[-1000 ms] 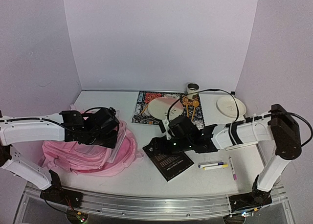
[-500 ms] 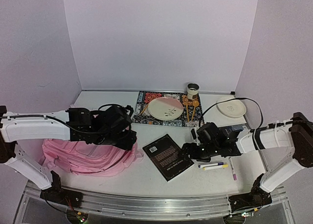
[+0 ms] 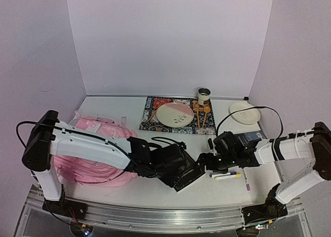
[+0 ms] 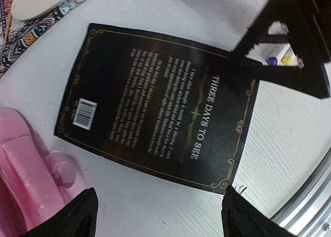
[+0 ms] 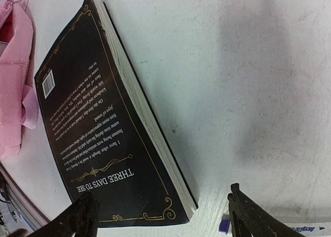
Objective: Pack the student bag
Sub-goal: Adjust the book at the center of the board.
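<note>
Left tool (image 4: 160,212), right tool (image 5: 163,213) gaping, empty, over book (image 4: 155,102); student bag (image 3: 85,169) beside left tool.

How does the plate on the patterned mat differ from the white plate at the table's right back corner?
The pink-and-cream plate is larger than the white plate. The pink-and-cream plate has a pink area and a small drawing; the white plate shows no pink. The pink-and-cream plate lies on the patterned mat, the white plate on the bare table. Both are round and lie flat.
</note>
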You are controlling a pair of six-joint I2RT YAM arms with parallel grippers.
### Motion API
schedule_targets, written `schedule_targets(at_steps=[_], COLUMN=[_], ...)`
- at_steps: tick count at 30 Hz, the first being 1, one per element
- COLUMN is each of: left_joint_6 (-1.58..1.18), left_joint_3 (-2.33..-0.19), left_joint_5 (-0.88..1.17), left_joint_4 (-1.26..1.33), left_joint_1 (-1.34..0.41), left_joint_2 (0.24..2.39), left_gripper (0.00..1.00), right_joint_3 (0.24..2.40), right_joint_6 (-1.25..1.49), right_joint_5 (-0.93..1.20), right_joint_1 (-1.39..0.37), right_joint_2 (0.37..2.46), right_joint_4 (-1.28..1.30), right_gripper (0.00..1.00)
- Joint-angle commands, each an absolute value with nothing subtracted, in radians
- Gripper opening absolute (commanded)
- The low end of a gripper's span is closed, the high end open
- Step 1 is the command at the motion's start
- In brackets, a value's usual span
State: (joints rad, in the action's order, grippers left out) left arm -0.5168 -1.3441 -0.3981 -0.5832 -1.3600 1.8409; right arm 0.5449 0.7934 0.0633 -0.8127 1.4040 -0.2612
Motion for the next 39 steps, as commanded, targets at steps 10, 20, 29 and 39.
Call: schedule_targets(at_steps=[10,20,29,39], left_joint_6=[-0.475,-0.714,-0.848,-0.862], left_joint_3=[-1.419,-1.281,-1.119,-1.091], left_joint_5=[-0.331,-0.279,-0.148,-0.078], left_joint_4=[-0.48,-0.438,-0.288,-0.175], left_joint_1=[-1.412,-1.361,-1.253,-1.224], left_joint_2=[2.003,1.936,1.865,1.87], left_gripper=[0.86,0.92,0.92,0.89], right_joint_3=[0.565,0.592,0.574,0.551], right_joint_6=[0.767,0.741,0.731,0.757], right_joint_5=[0.147,0.203,0.284,0.376], right_joint_1=[-0.811,-0.811,-0.812,-0.813], right_joint_2=[1.492,1.545,1.545,1.501], right_joint_4=[-0.28,-0.301,-0.333,-0.424], right_gripper=[0.83,0.8,0.74,0.57])
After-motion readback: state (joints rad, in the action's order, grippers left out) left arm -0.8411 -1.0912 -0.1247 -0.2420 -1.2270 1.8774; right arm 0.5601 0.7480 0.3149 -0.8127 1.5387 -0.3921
